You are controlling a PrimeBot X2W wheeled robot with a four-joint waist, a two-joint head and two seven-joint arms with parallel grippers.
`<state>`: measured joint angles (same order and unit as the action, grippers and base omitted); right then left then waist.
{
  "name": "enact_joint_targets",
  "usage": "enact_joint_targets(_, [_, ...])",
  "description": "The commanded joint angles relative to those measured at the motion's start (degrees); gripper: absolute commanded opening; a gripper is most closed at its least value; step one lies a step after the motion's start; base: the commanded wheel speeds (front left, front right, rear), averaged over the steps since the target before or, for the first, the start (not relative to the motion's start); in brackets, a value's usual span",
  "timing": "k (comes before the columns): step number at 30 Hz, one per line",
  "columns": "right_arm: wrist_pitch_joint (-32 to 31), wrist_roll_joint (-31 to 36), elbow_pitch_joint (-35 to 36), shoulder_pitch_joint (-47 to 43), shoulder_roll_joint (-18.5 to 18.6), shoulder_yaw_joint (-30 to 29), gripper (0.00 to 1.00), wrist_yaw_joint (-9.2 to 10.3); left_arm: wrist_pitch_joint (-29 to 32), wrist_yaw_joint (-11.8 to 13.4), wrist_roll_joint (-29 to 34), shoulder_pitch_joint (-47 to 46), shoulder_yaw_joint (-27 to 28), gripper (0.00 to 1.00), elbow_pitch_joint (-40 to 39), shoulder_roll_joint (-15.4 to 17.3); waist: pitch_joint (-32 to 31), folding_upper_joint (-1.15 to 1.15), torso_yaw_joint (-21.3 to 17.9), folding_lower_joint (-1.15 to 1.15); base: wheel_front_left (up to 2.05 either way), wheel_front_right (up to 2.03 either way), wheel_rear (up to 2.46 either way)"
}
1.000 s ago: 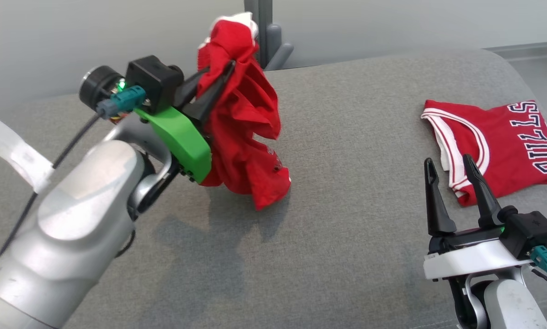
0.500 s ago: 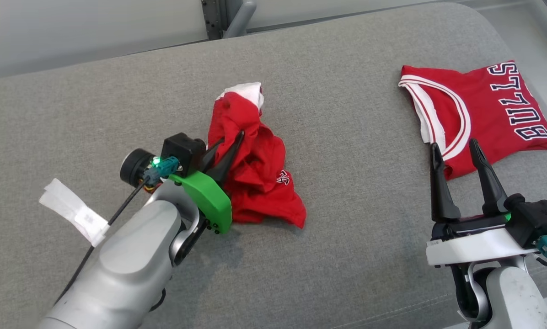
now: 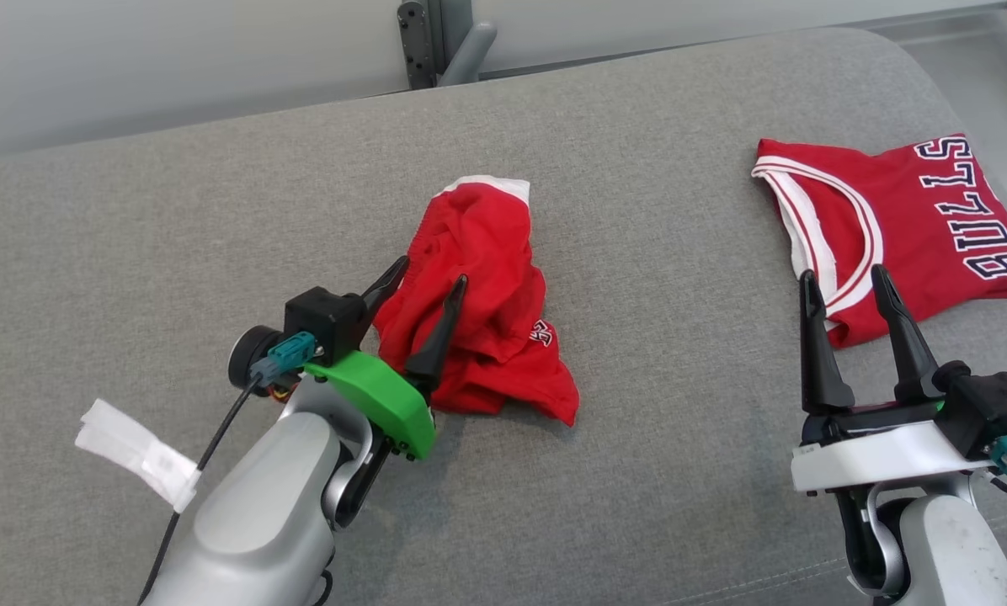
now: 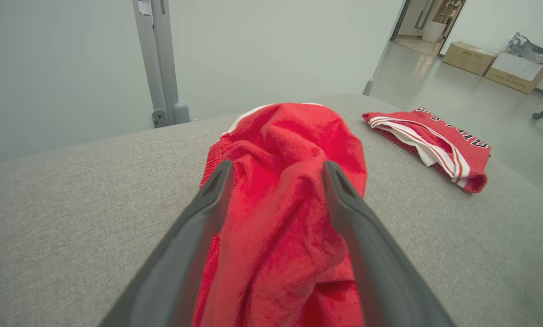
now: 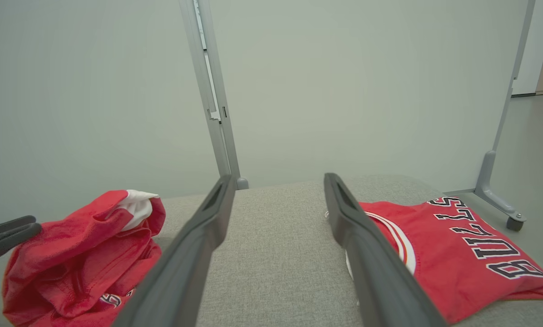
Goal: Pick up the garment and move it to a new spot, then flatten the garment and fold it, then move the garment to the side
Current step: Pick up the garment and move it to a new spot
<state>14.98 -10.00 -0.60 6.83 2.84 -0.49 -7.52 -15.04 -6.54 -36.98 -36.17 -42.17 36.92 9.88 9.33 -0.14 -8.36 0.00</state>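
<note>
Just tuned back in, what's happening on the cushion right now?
The left pincer is open, its fingers straddling the crumpled red garment, which lies in a heap on the grey cushion, not yet flattened. The right pincer hovers open and empty by the near edge of the folded Bulls jersey at the right.

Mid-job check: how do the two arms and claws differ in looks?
Both are silver, with long dark tapered fingers and a teal plug. The left claw has a green bracket, black cable and white tape tag; the right claw has a white bracket.
</note>
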Motion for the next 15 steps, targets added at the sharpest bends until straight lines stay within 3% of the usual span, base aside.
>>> enact_joint_targets(1, [0.23,-0.1,-0.24,-0.8,0.1,-0.26,1.0,0.07,-0.15,0.33,0.81,1.64,1.31,1.0,-1.04,0.22,-1.6,0.14,1.5,0.0,0.0,0.0,0.0])
enact_joint_targets(15, [0.25,-0.18,-1.57,-4.41,0.11,-1.04,1.0,0.07,-0.16,5.14,9.35,21.3,18.31,1.0,-17.19,1.31,-7.89,0.14,6.38,0.0,0.0,0.0,0.0])
